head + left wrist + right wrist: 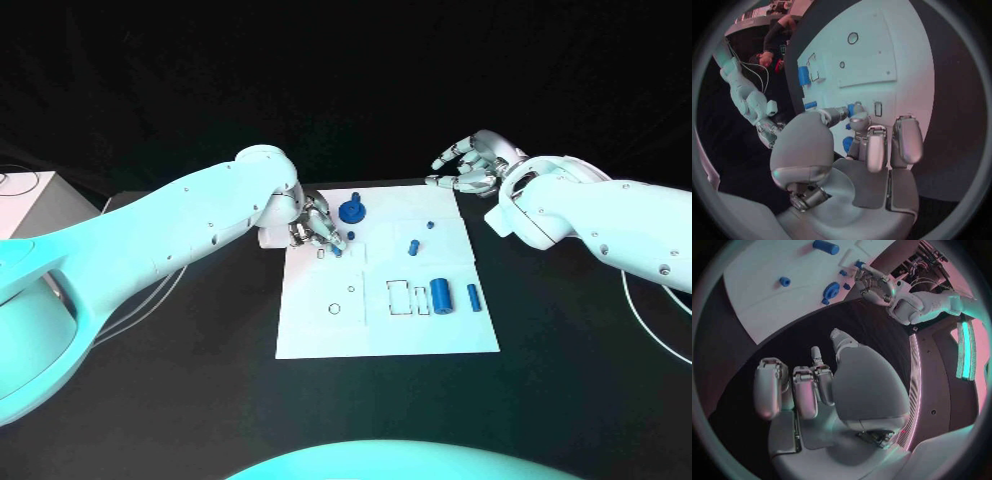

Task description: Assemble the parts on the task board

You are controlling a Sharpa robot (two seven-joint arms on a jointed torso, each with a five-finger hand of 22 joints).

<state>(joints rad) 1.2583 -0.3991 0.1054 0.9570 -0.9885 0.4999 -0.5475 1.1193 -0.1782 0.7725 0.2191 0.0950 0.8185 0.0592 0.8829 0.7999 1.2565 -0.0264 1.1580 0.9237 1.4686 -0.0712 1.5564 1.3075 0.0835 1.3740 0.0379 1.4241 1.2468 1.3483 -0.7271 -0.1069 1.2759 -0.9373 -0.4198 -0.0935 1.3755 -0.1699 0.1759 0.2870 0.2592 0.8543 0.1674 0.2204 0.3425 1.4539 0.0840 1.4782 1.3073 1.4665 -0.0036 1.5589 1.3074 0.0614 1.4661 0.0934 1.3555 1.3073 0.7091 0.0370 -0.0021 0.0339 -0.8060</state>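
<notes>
At the task board's [325,330] far left edge, the left hand [316,228] pinches a small blue part [336,249]

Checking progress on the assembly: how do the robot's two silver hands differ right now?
The left silver hand is over the white task board; the right silver hand is over the black table, off the board. The left pinches a small blue part; the right holds nothing, fingers apart. Both are silver and many-fingered.

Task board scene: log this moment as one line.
left hand: pinches small blue part over white task board | right hand: off board, holds nothing | blue cylinder: lying on board
</notes>
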